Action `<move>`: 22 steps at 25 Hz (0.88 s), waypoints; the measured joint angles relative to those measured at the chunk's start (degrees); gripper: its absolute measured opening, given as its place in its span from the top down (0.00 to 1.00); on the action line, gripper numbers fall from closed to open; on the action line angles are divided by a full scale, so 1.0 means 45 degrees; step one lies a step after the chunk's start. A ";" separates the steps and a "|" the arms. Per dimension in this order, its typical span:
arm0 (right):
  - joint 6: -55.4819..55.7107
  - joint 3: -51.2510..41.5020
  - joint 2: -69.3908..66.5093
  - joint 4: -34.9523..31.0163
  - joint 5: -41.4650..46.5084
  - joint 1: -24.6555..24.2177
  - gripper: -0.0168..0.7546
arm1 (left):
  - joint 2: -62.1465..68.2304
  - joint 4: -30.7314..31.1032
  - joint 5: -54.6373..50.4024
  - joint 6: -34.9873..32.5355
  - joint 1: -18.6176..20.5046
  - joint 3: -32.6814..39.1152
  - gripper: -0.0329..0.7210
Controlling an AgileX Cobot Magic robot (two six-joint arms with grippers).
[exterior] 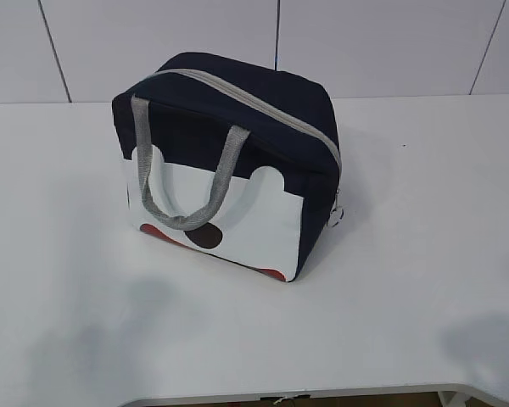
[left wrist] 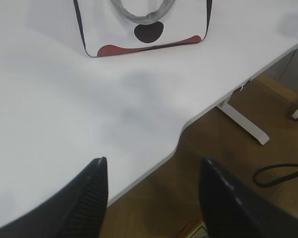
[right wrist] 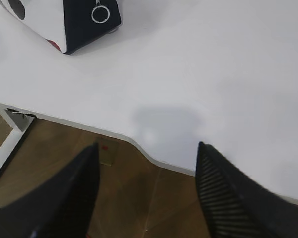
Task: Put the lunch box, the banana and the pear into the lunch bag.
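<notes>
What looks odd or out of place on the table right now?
Only the lunch bag is on the table, zipped shut and turned at an angle. No lunch box, banana or pear shows in any view. Both grippers, left and right, hang open and empty.

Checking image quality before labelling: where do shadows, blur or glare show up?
Exterior view: soft grey shadows on the white table, no harsh glare. Left wrist view: open left gripper blurred up close, navy-and-white fabric lunch bag sharper. Right wrist view: open right gripper blurred, faint shadow patch between its fingers.
</notes>
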State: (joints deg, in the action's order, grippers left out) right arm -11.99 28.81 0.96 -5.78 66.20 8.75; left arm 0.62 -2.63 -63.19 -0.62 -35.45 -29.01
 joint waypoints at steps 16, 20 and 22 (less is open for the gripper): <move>0.0027 0.0000 0.0000 0.0062 -0.0020 0.0000 0.33 | 0.0000 -0.0099 0.0000 0.0000 0.0000 0.0000 0.42; 0.0027 0.0000 0.0000 0.0062 -0.0020 0.0000 0.33 | 0.0000 -0.0099 0.0000 0.0000 0.0000 0.0000 0.43; 0.0027 0.0000 0.0000 0.0062 -0.0020 0.0000 0.33 | 0.0000 -0.0099 0.0000 0.0000 0.0000 0.0000 0.44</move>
State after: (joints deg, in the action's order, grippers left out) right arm -11.87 28.81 0.96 -5.50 66.11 8.75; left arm 0.62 -3.08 -63.19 -0.62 -35.45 -29.01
